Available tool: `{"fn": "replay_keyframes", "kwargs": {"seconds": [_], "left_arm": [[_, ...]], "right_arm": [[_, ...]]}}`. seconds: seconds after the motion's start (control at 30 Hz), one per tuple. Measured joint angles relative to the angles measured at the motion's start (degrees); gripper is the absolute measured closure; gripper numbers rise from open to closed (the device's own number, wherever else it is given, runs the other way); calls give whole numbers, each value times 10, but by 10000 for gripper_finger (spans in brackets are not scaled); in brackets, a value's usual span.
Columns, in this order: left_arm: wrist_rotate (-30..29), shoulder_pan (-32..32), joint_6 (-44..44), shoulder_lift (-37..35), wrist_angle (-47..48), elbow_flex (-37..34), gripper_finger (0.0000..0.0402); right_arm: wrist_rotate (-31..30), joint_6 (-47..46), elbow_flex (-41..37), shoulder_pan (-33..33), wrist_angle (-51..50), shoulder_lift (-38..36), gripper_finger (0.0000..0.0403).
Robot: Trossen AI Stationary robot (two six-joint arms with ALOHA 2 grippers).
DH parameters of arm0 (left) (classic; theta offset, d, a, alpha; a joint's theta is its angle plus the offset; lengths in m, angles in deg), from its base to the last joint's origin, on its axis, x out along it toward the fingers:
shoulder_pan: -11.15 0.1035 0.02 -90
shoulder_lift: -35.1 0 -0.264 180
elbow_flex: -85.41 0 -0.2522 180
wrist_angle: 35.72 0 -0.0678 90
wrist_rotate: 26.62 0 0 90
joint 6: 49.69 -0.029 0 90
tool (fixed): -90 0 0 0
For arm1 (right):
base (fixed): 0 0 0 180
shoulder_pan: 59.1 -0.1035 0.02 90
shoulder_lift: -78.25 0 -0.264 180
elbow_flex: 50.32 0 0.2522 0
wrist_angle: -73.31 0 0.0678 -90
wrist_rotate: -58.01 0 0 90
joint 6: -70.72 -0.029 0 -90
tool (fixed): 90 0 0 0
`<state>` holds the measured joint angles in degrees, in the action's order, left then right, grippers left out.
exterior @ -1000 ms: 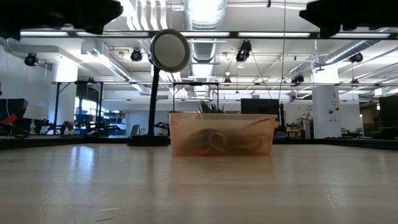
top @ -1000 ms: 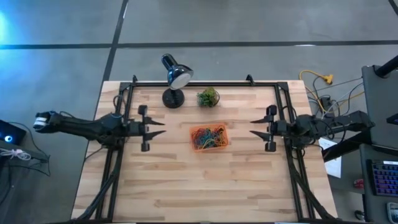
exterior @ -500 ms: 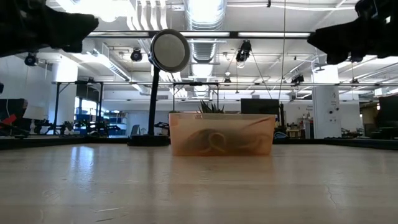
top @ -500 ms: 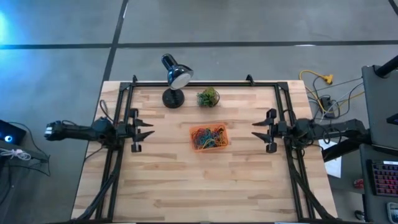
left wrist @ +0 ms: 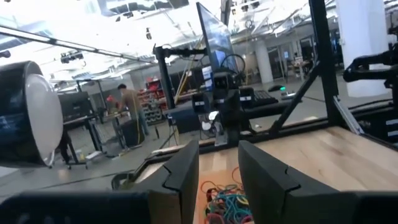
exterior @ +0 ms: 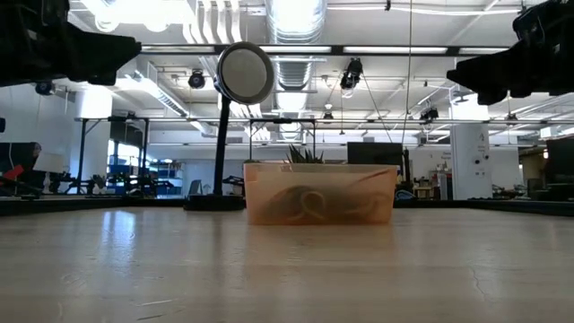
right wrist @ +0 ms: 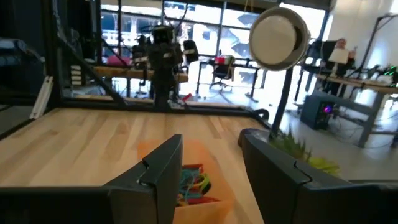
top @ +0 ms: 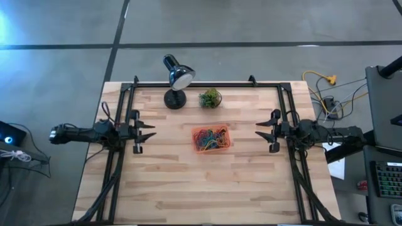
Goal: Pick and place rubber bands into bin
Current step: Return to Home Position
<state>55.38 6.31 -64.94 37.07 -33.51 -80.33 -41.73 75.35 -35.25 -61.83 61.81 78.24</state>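
Bright ceiling lights (blown out in the low view), evenly lit table, faint shadows

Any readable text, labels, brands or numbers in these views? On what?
No legible text in any view.
bin: no label visible.
desk lamp: no marking visible.
keyboard beside the table: key legends too small to read.
monitor in the room behind: nothing readable.
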Motion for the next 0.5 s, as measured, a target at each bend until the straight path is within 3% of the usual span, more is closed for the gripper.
{"fn": "replay_keyframes", "kwargs": {"seconds": [0.33, 0.5], "left_arm": [[-5, 7, 4, -4, 9, 0, 304], [-62, 7, 21, 8, 39, 0, 304]], "right_arm": [[42, 2, -7, 7, -7, 0, 256], [37, 14, -8, 8, -9, 5, 262]]}}
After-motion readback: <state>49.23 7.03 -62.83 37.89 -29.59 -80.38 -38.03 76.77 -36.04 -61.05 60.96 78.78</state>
